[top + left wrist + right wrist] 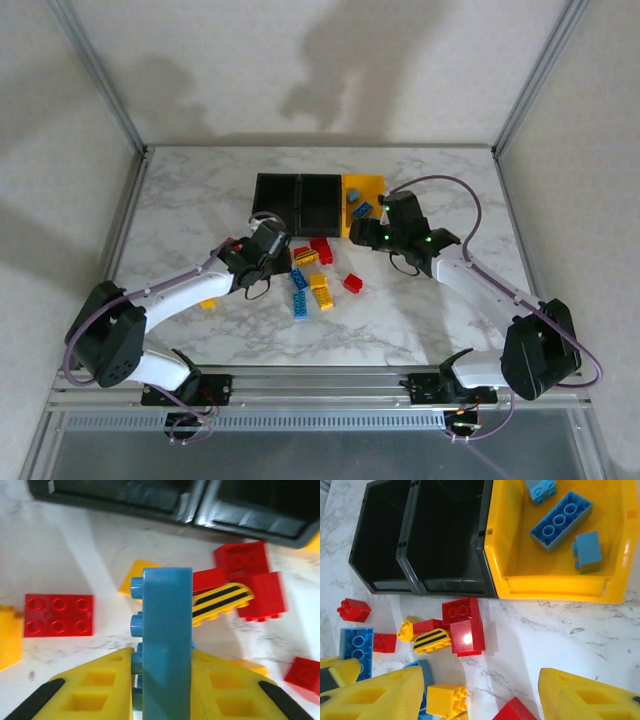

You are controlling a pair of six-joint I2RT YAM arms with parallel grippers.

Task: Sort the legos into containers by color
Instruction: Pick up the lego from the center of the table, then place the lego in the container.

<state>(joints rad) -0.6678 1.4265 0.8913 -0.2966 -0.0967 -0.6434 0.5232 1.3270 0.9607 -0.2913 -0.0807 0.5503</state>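
My left gripper [162, 680] is shut on a long light-blue brick [166, 630] that stands upright between its yellow fingers, low over the loose legos [312, 270] just in front of the black containers. My right gripper [480, 685] is open with nothing between its fingers, hovering over bare table near the yellow container [555, 587]. That bin holds three blue bricks, the largest one [561, 521] in the middle. The two black containers [452, 587] beside it look bare inside. On the table lie red bricks [468, 637], a striped yellow piece [431, 641] and a yellow brick [446, 699].
A flat red brick [59, 615] lies left of the held one. A lone yellow brick [208, 304] sits under the left arm, and a red one [352, 283] lies nearer the right arm. Metal frame posts [120, 120] edge the table.
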